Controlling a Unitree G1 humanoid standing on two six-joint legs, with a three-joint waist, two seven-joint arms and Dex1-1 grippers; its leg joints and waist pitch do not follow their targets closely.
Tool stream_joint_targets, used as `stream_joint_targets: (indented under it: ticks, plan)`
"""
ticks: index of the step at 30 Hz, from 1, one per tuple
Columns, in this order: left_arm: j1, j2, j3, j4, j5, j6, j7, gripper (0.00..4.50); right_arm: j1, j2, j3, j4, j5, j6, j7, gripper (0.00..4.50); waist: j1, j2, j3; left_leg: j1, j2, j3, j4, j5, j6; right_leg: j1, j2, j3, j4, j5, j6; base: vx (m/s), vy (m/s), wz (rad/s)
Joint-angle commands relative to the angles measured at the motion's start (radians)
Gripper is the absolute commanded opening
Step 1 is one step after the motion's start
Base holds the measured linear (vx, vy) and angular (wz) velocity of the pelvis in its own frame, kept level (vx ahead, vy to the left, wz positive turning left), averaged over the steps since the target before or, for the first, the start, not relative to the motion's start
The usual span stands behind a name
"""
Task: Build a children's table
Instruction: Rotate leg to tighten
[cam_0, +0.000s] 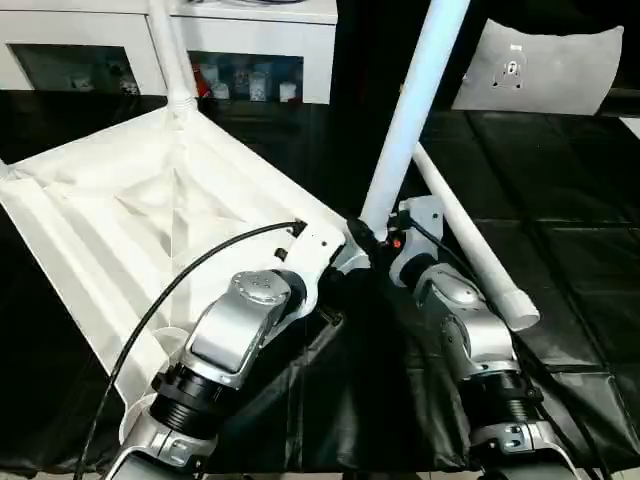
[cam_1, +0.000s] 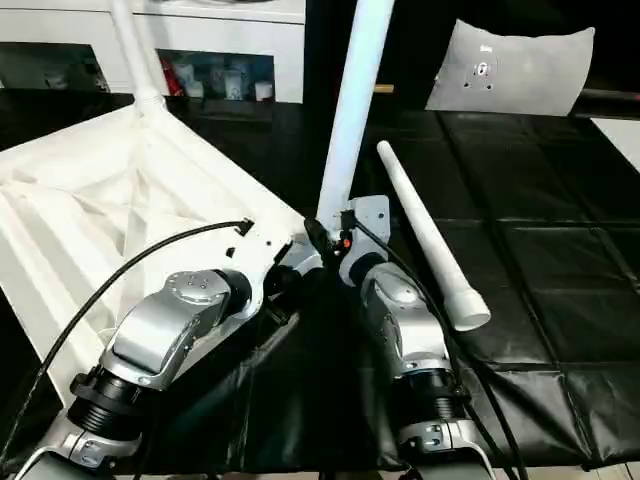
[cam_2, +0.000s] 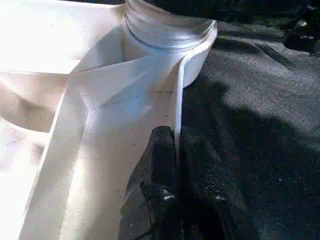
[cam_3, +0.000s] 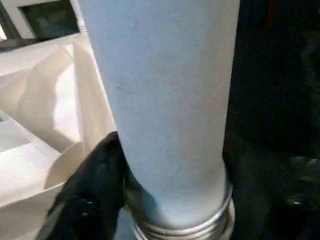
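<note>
The children's table top (cam_0: 130, 210) lies upside down on the black mat, ribs facing up. One white leg (cam_0: 168, 50) stands in its far corner socket. A second leg (cam_0: 410, 110) rises at a tilt from the near corner socket (cam_2: 165, 25). My right gripper (cam_0: 375, 245) is closed around the base of this leg (cam_3: 165, 100), one black finger (cam_3: 95, 185) pressed against its side. My left gripper (cam_2: 176, 137) is shut on the thin rim of the table top just beside that socket. A third leg (cam_0: 470, 240) lies loose on the mat to the right.
A white cabinet (cam_0: 250, 30) with shelves of small items stands along the back. A pale grey cushion-like panel (cam_0: 545, 65) leans at the back right. Black mat (cam_0: 570, 300) stretches to the right of the loose leg.
</note>
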Motion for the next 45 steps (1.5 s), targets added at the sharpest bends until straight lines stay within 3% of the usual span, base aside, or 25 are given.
stream_joint_targets:
  ticks: [1, 5, 7, 8, 9, 12, 14, 15, 19, 23, 26, 27, 28, 31, 33, 40, 45]
  plan:
    - [-0.053, -0.001, -0.001, -0.042, -0.003, -0.071, -0.008, 0.0, 0.062, 0.03, 0.069, 0.094, 0.009, 0.06, 0.061, 3.38, 0.006, 0.007, -0.061, -0.019, 0.011, 0.003, -0.064, -0.183, 0.063, 0.054, -0.067, 0.056, -0.087, -0.424, -0.093, 0.0, 0.0, 0.0]
    - [-0.038, 0.099, -0.039, -0.028, 0.021, -0.143, -0.082, 0.0, 0.106, -0.025, 0.065, 0.029, 0.035, -0.013, 0.17, 3.64, 0.009, 0.009, -0.069, -0.018, 0.013, 0.004, -0.062, -0.156, 0.073, 0.057, -0.067, 0.059, -0.08, -0.366, -0.113, 0.0, 0.0, 0.0]
    - [-0.03, 0.13, -0.042, -0.028, 0.013, -0.162, -0.121, 0.0, 0.132, -0.07, 0.062, -0.01, 0.054, -0.042, 0.244, 3.94, 0.013, 0.008, -0.076, -0.025, 0.015, 0.003, -0.058, -0.101, 0.087, 0.066, -0.066, 0.061, -0.066, -0.268, -0.144, 0.0, 0.0, 0.0]
    - [-0.029, 0.131, -0.042, -0.028, 0.013, -0.163, -0.123, 0.0, 0.134, -0.072, 0.062, -0.011, 0.054, -0.043, 0.247, 4.0, 0.013, 0.008, -0.076, -0.025, 0.015, 0.003, -0.058, -0.101, 0.087, 0.066, -0.066, 0.061, -0.066, -0.268, -0.144, 0.0, 0.0, 0.0]
    - [-0.027, 0.14, -0.044, -0.028, 0.012, -0.173, -0.135, 0.0, 0.142, -0.086, 0.065, -0.024, 0.059, -0.049, 0.271, 4.06, 0.013, 0.011, -0.077, -0.025, 0.016, 0.006, -0.054, -0.073, 0.101, 0.064, -0.066, 0.061, -0.061, -0.212, -0.176, 0.0, 0.0, 0.0]
    - [-0.014, 0.179, -0.052, -0.028, -0.001, -0.201, -0.192, 0.0, 0.171, -0.143, 0.063, -0.079, 0.083, -0.063, 0.358, 4.45, 0.016, 0.014, -0.085, -0.03, 0.017, 0.008, -0.046, -0.024, 0.121, 0.066, -0.065, 0.063, -0.048, -0.126, -0.216, 0.0, 0.0, 0.0]
    - [0.0, 0.224, -0.069, -0.029, -0.016, -0.235, -0.258, 0.0, 0.183, -0.194, 0.047, -0.118, 0.108, -0.072, 0.431, 4.48, 0.022, 0.018, -0.09, -0.029, 0.017, 0.006, -0.043, -0.008, 0.137, 0.069, -0.064, 0.062, -0.044, -0.094, -0.224, 0.0, 0.0, 0.0]
    - [0.01, 0.256, -0.08, -0.028, -0.027, -0.259, -0.301, 0.0, 0.185, -0.229, 0.041, -0.136, 0.123, -0.082, 0.48, 4.48, 0.025, 0.016, -0.086, -0.027, 0.02, 0.007, -0.044, -0.002, 0.15, 0.065, -0.063, 0.062, -0.04, -0.074, -0.237, 0.0, 0.0, 0.0]
    - [0.024, 0.3, -0.093, -0.025, -0.032, -0.288, -0.356, 0.0, 0.178, -0.278, 0.045, -0.148, 0.134, -0.096, 0.541, 4.48, 0.036, 0.016, -0.082, -0.021, 0.021, 0.012, -0.046, -0.058, 0.129, 0.063, -0.067, 0.064, -0.051, -0.177, -0.224, 0.0, 0.0, 0.0]
    - [0.042, 0.362, -0.119, -0.018, -0.032, -0.345, -0.443, 0.0, 0.158, -0.339, 0.063, -0.146, 0.118, -0.128, 0.615, 4.48, 0.043, 0.017, -0.089, -0.02, 0.021, 0.01, -0.044, -0.057, 0.113, 0.064, -0.066, 0.064, -0.046, -0.177, -0.22, 0.0, 0.0, 0.0]
    - [0.055, 0.417, -0.141, -0.016, -0.045, -0.425, -0.546, 0.0, 0.132, -0.39, 0.096, -0.138, 0.102, -0.144, 0.687, 4.48, 0.05, 0.014, -0.09, -0.021, 0.02, 0.011, -0.042, -0.05, 0.116, 0.065, -0.066, 0.065, -0.042, -0.171, -0.22, 0.0, 0.0, 0.0]
    - [0.061, 0.445, -0.157, -0.023, -0.051, -0.478, -0.611, 0.0, 0.114, -0.407, 0.122, -0.121, 0.072, -0.182, 0.717, 4.48, 0.055, 0.014, -0.09, -0.018, 0.021, 0.011, -0.042, -0.054, 0.113, 0.062, -0.067, 0.065, -0.044, -0.186, -0.219, 0.0, 0.0, 0.0]
    - [0.063, 0.453, -0.163, -0.028, -0.054, -0.485, -0.631, 0.0, 0.107, -0.411, 0.131, -0.113, 0.061, -0.194, 0.727, 4.48, 0.057, 0.01, -0.092, -0.017, 0.021, 0.013, -0.042, -0.059, 0.111, 0.061, -0.068, 0.066, -0.045, -0.196, -0.217, 0.0, 0.0, 0.0]
    - [0.063, 0.491, -0.199, -0.043, -0.051, -0.508, -0.698, 0.0, 0.076, -0.419, 0.167, -0.069, 0.032, -0.229, 0.764, 4.48, 0.064, 0.012, -0.091, -0.015, 0.023, 0.012, -0.043, -0.083, 0.09, 0.059, -0.069, 0.066, -0.041, -0.232, -0.218, 0.0, 0.0, 0.0]
    - [0.06, 0.501, -0.212, -0.041, -0.044, -0.524, -0.715, 0.0, 0.064, -0.424, 0.185, -0.052, 0.032, -0.233, 0.796, 4.48, 0.068, 0.013, -0.091, -0.011, 0.026, 0.013, -0.043, -0.096, 0.085, 0.055, -0.069, 0.069, -0.041, -0.231, -0.218, 0.0, 0.0, 0.0]
    - [0.047, 0.505, -0.214, -0.015, -0.027, -0.573, -0.759, 0.0, 0.034, -0.444, 0.233, -0.017, 0.044, -0.238, 0.913, 4.48, 0.073, 0.011, -0.093, -0.014, 0.026, 0.012, -0.041, -0.11, 0.079, 0.058, -0.07, 0.071, -0.039, -0.24, -0.218, 0.0, 0.0, 0.0]
    - [0.039, 0.507, -0.223, -0.01, -0.031, -0.59, -0.778, 0.0, 0.006, -0.433, 0.239, 0.025, 0.057, -0.239, 0.949, 4.02, 0.076, 0.008, -0.099, -0.018, 0.024, 0.011, -0.037, -0.094, 0.078, 0.062, -0.071, 0.071, -0.035, -0.242, -0.212, 0.0, 0.0, 0.0]
